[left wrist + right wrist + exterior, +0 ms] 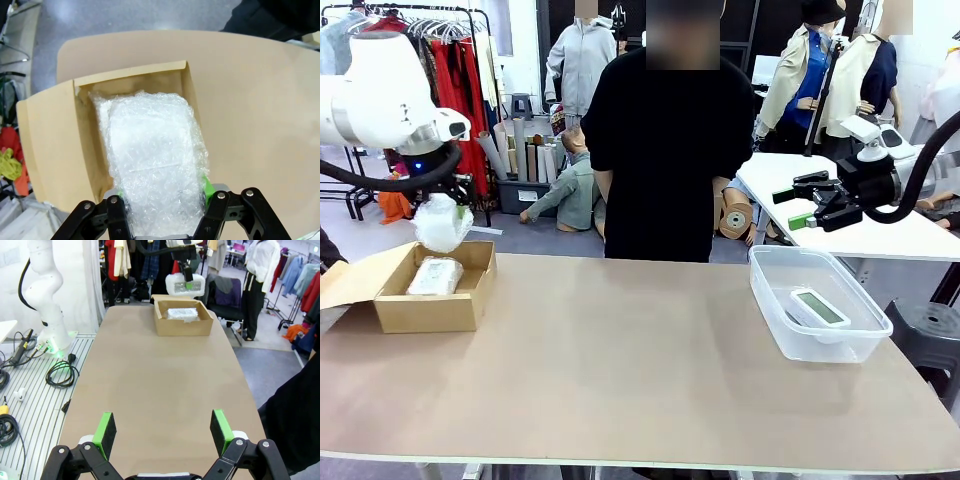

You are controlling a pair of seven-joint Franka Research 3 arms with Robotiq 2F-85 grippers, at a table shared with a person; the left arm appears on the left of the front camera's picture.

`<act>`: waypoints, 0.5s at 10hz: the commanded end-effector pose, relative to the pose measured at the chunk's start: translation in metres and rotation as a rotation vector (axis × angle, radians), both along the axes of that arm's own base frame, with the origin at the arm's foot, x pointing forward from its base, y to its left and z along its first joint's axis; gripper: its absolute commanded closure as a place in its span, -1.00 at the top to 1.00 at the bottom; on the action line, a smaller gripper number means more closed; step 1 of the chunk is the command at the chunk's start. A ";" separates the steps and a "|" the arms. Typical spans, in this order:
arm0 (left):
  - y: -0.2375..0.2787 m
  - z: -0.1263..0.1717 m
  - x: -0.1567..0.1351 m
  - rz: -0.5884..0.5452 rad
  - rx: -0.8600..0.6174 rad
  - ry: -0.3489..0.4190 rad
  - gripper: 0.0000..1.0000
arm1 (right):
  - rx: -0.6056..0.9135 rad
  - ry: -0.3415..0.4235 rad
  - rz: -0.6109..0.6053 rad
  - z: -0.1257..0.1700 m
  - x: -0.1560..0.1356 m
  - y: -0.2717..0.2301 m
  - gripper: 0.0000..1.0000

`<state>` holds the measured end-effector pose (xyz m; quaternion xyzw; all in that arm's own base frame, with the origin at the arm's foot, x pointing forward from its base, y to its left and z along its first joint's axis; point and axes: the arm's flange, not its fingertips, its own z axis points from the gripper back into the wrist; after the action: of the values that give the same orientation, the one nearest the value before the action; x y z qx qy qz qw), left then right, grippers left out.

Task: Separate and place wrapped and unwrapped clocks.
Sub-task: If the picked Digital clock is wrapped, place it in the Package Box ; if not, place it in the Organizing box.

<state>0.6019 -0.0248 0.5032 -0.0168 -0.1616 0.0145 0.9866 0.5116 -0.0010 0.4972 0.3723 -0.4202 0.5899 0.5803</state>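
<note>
My left gripper, clamped on a bubble-wrapped clock, hangs above the cardboard box (another bundle lies below), so I should lower squarely before releasing.

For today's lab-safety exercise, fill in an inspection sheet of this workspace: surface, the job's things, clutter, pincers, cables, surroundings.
Surface: tan table, bare in the middle.
Job's things: one white bubble-wrap bundle held above the brown cardboard box; a second bubble-wrap bundle inside it; bare white digital clock in the clear plastic tub.
Clutter: nothing seen.
Pincers: left pincer shut on the raised bundle; right pincer open, empty.
Cables: black cables on the white slatted bench.
Surroundings: person in black at the far side; clothes rails behind.
</note>
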 end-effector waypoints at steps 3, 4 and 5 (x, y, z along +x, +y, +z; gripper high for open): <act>0.013 -0.037 0.012 -0.059 -0.043 -0.029 -1.00 | 0.001 -0.003 0.001 0.002 -0.001 0.000 1.00; 0.015 -0.046 0.012 -0.052 -0.056 -0.012 -1.00 | 0.001 -0.003 0.001 0.002 -0.001 0.000 1.00; 0.016 -0.058 0.011 -0.050 -0.066 -0.015 -1.00 | 0.001 -0.003 0.001 0.002 -0.001 0.000 1.00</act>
<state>0.6180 -0.0165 0.4504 -0.0379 -0.1574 0.0016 0.9868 0.5116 -0.0010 0.4973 0.3723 -0.4202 0.5899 0.5803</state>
